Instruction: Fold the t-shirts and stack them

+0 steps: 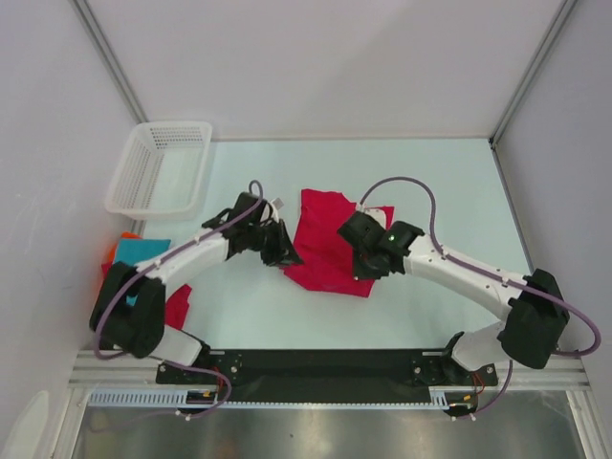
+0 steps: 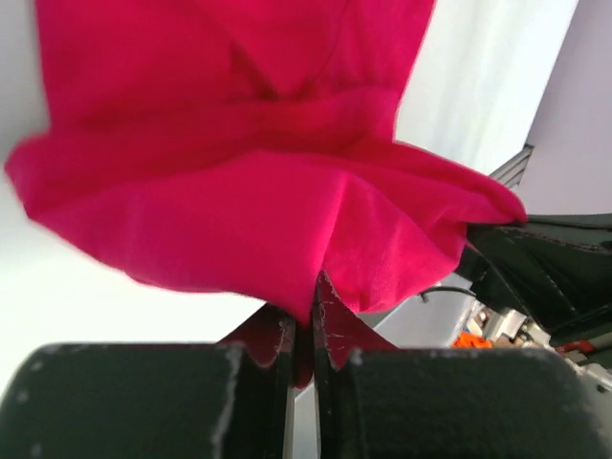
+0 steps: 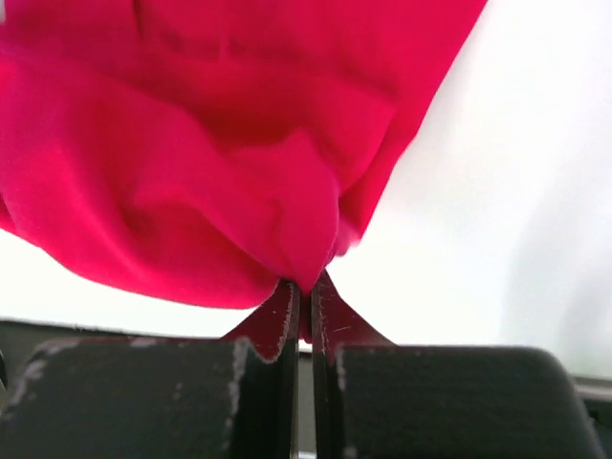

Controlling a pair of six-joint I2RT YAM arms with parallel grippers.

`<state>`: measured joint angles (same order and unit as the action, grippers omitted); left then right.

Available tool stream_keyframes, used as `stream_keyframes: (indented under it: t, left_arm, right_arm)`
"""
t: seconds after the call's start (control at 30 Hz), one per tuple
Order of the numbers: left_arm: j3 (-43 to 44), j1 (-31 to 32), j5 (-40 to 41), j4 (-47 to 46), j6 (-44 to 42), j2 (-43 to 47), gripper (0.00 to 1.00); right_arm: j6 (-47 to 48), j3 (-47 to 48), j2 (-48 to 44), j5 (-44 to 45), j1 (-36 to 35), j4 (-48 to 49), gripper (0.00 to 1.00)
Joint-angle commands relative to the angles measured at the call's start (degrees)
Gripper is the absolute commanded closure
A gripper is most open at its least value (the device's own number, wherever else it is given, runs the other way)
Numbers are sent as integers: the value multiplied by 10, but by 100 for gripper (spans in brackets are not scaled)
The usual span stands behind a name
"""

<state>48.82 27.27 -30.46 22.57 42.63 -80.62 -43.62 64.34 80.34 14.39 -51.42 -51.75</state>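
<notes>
Plain white walls [image 1: 316, 67] close in on three sides, with slanted aluminium posts [image 1: 532, 72] at the back corners. The pale, faintly green surface [image 1: 464, 177] is evenly and brightly lit. A black rail [image 1: 325, 361] runs along its near edge.

Your crimson t-shirt [image 1: 330, 244] is soft knit cloth, matt, creased, with no sheen. The left gripper [image 2: 304, 311] and right gripper [image 3: 304, 295] are matt black and hard-surfaced, with pale scuffs and chips along the edges. You cannot tell whether they are plastic or coated metal. The basket [image 1: 158, 172] is white plastic mesh with a slight gloss. The table [image 1: 430, 191] is pale, smooth and matt. The teal t-shirt [image 1: 143, 251] is flat matt cloth. The right arm's shell [image 1: 464, 275] is smooth white with a light gloss.
</notes>
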Motion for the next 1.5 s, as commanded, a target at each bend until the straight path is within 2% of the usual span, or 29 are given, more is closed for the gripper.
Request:
stream_keyframes:
  t: [0.0,0.07,0.17,0.33,0.43,0.47,0.53,0.57,0.6,0.67,0.73,0.77,0.83,0.9,1.17,1.47]
  left_arm:
    - [172,-26,-42,11,-55,-106,91]
    - [267,-31,-53,49,-73,-178,90]
    - [360,-40,-68,81,-78,-252,90]
    - [446,-49,-90,97,-71,-342,88]
    - [458,-50,-92,97,-69,-363,87]
    - [462,-50,-91,97,-69,-373,73]
    - [464,-51,-94,96,-69,-385,61]
    - [464,-52,-95,95,-70,-386,40]
    - [463,-51,-94,95,-73,-387,32]
    - [458,-53,-90,95,-81,-386,17]
    - [451,-56,-82,99,-89,-377,11]
    - [448,-57,-80,100,-92,-372,9]
    - [440,-61,-71,108,-101,-360,6]
    - [432,-64,-65,113,-106,-342,6]
    - [350,-67,-23,101,-113,-257,4]
    - [258,-67,-33,58,-100,-198,4]
  right_arm:
    - [84,71,32,19,70,24,100]
    - [100,103,48,19,106,24,100]
    - [124,141,81,20,139,20,100]
    - [155,177,142,18,177,18,100]
    - [164,190,169,22,194,23,100]
    - [167,196,185,25,198,24,100]
    - [173,201,199,28,212,30,100]
    - [178,203,215,28,217,31,100]
    - [180,209,221,29,225,30,98]
    - [186,213,235,34,230,32,85]
    - [187,217,239,39,235,32,65]
    - [189,218,239,46,235,31,60]
    - [191,221,236,51,237,30,49]
    - [192,221,228,56,238,28,46]
    - [181,221,173,62,219,18,45]
    - [168,171,163,49,205,40,45]
